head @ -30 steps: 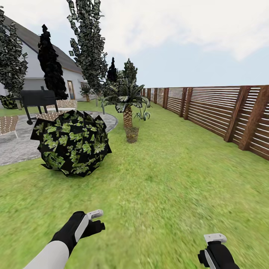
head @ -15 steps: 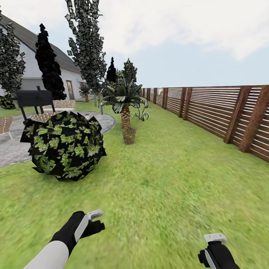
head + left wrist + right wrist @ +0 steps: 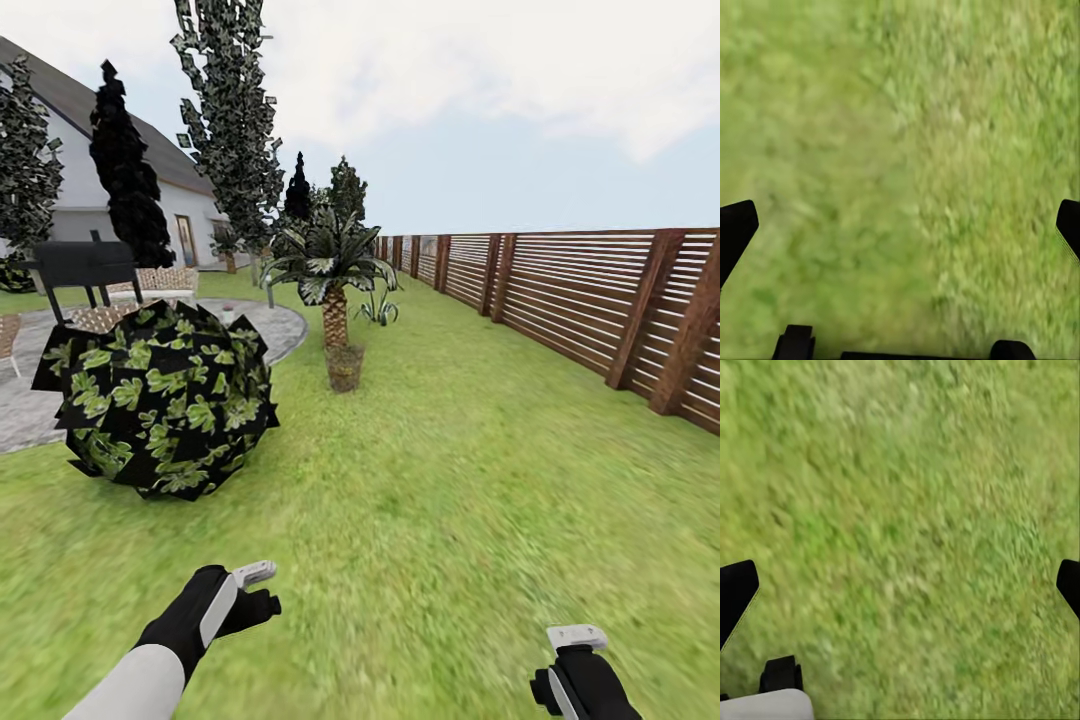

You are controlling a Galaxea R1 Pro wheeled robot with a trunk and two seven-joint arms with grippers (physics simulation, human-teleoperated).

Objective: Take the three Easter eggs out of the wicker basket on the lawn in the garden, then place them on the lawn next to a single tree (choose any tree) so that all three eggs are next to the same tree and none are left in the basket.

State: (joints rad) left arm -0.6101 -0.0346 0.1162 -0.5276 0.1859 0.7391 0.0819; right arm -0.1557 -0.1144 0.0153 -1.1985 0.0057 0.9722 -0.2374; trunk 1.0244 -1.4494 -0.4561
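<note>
Lawn (image 3: 450, 480) stretching ahead through the garden, both arms held low and empty-handed.

From the left: a white house (image 3: 90, 190) behind a paved patio (image 3: 30, 400) with a dark grill (image 3: 85, 268), then a round leafy bush (image 3: 160, 400), a tall tree (image 3: 235, 130) with mottled leaves, a short palm (image 3: 335, 275) with the wicker basket (image 3: 344, 367) standing on the grass at its foot, well ahead, and the slat fence (image 3: 600, 310) along the right. The left gripper (image 3: 262, 588) and right gripper (image 3: 576, 640) hang above bare grass; both wrist views show their fingers (image 3: 735, 232) (image 3: 735, 592) spread wide apart, nothing between them.
</note>
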